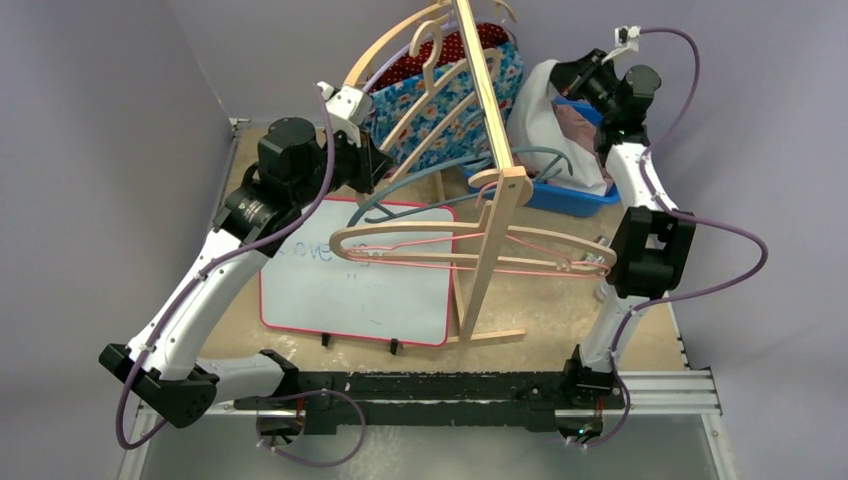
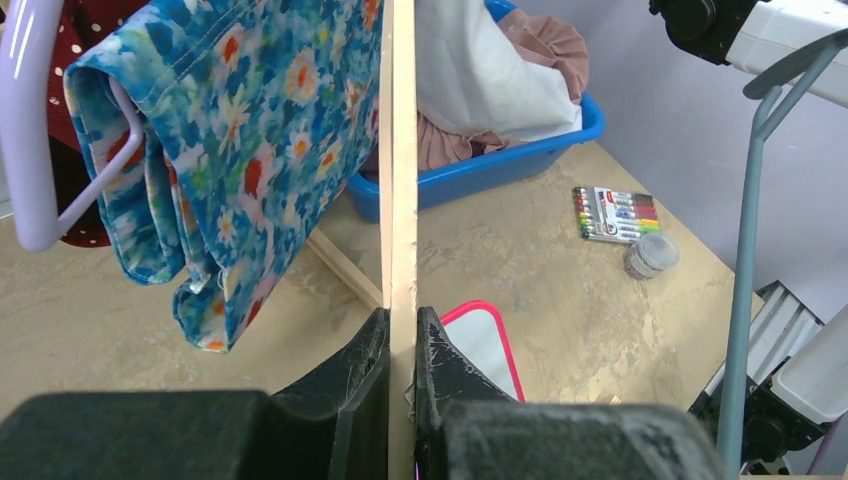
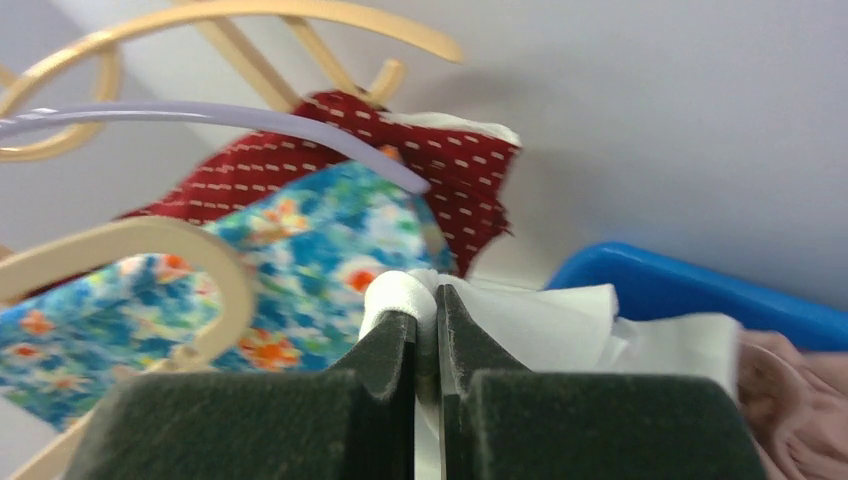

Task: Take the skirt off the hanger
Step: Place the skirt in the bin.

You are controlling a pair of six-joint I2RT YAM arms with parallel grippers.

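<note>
Beige tabletop (image 2: 560,290) against grey walls: the floral skirt (image 2: 250,130) hangs folded over a lilac hanger (image 2: 25,120) on the rack, not yet freed. The left gripper (image 2: 400,335) is clamped on a wooden hanger, probably to steady it. The right gripper (image 3: 425,305) pinches white cloth (image 3: 540,310) by the blue bin (image 3: 680,285).

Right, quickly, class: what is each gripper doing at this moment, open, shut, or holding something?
Left gripper: shut on a wooden hanger.
Right gripper: shut on the white cloth.
</note>
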